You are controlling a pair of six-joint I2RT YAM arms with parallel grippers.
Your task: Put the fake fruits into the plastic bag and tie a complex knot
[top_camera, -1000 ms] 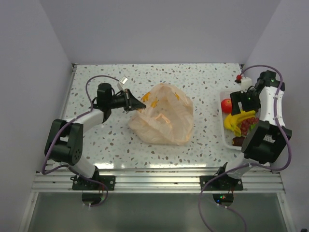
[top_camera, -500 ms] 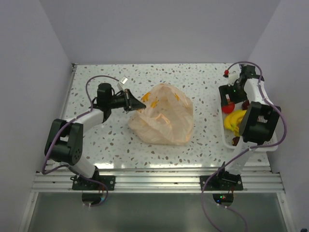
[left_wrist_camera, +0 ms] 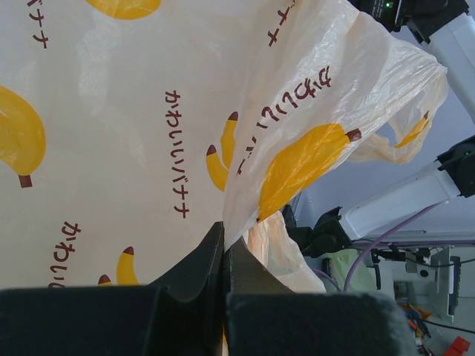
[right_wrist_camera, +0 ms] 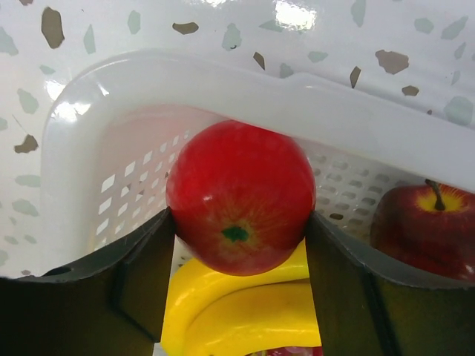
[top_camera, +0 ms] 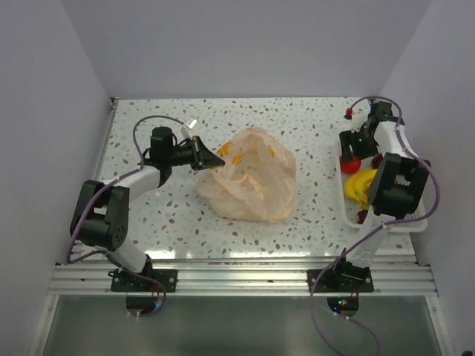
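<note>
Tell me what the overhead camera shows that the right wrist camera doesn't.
Only overhead: the plastic bag mid-table, its edge pinched in the shut left gripper. Only the right wrist: the right gripper closed against both sides of the red fruit, and the green dot on it. Both: that red fruit, the yellow banana bunch, the white basket and the speckled table.

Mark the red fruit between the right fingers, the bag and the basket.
red fruit (right_wrist_camera: 237,196), right wrist view, glossy front.
bag (top_camera: 252,178), top view, its middle.
basket (right_wrist_camera: 223,81), right wrist view, white rim.
</note>
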